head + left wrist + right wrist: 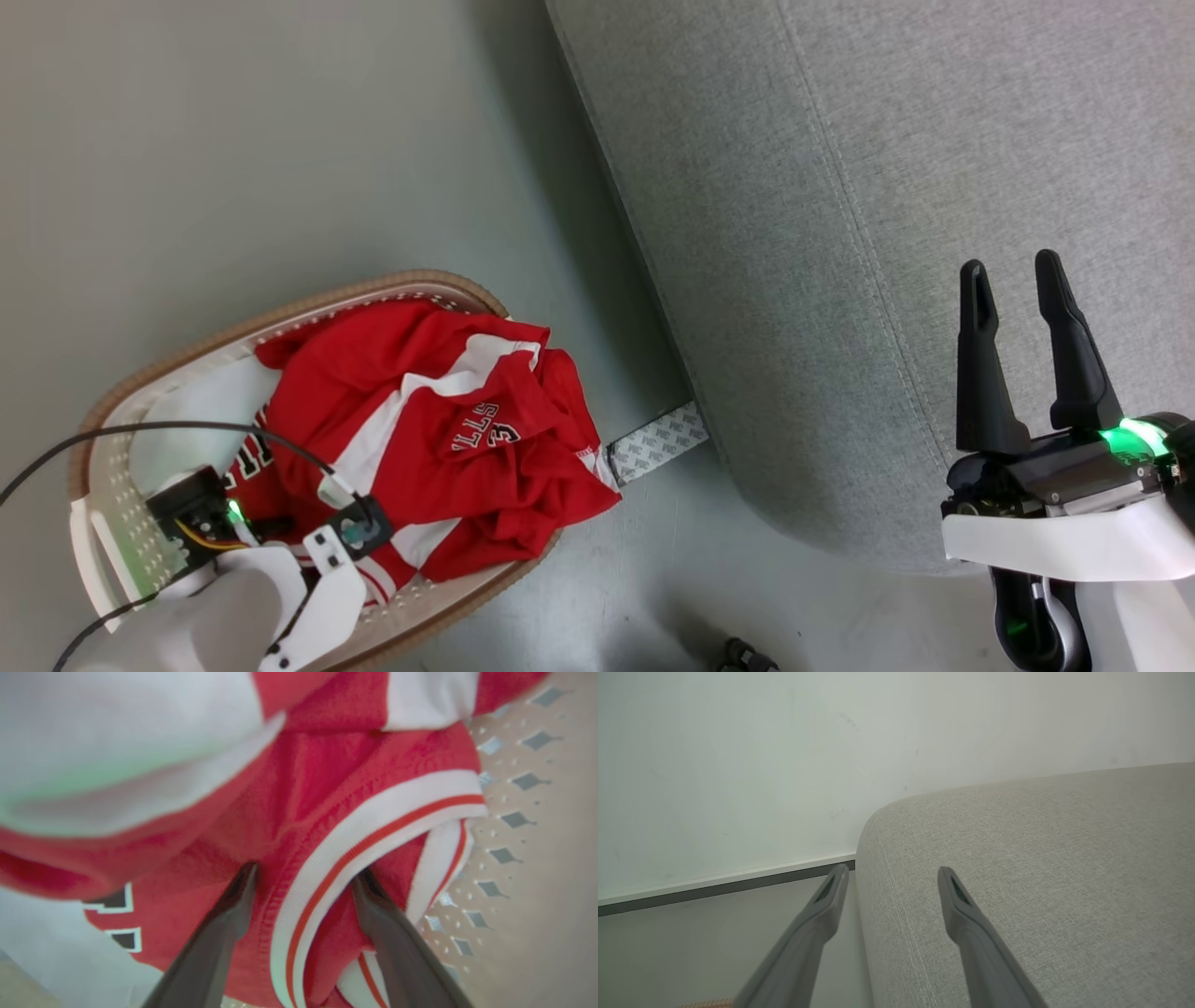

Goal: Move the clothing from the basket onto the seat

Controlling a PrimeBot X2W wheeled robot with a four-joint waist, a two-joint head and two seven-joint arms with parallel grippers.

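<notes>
We see the basket on the floor at the left. The clothing is heaped inside it and spills over its right rim. Our left gripper is pushed down into that heap. Its fingers stand well apart, one on each side of a red fold with a white striped hem, touching the cloth without pinching it. Further right is the seat. Over its near edge hovers our right gripper, fingers spread and holding nothing.
</notes>
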